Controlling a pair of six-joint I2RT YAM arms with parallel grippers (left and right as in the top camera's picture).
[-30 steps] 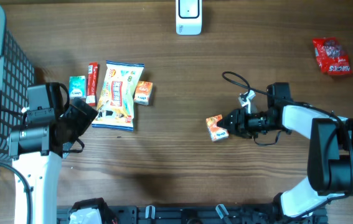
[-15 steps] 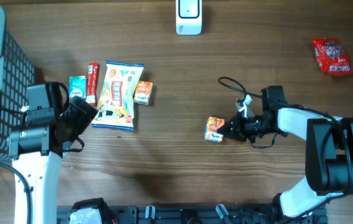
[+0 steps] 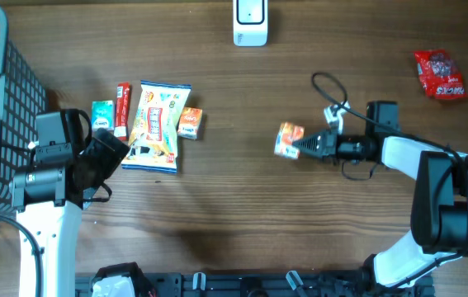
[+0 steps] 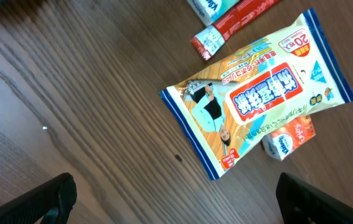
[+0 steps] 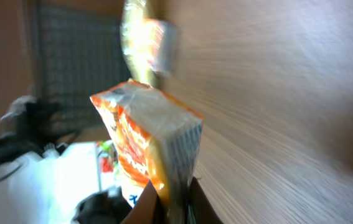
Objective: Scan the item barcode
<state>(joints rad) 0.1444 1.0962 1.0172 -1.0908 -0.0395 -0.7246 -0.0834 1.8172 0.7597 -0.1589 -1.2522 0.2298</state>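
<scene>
Clearly we see right gripper [image 3: 304, 146] clenched on 1 small orange-and-white packet [image 3: 288, 139], glossy wrap, edge pinched at fingertips; left gripper [image 4: 179, 199] released, jaws wide apart.

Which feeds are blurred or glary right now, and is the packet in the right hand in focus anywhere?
Overhead: sharp, evenly lit, but the small orange-and-white packet in the right hand is too small to read. Right wrist: packet soft, brown wooden table streaked with blur. Left wrist: crisp, cream-and-blue wipes pack legible.
</scene>
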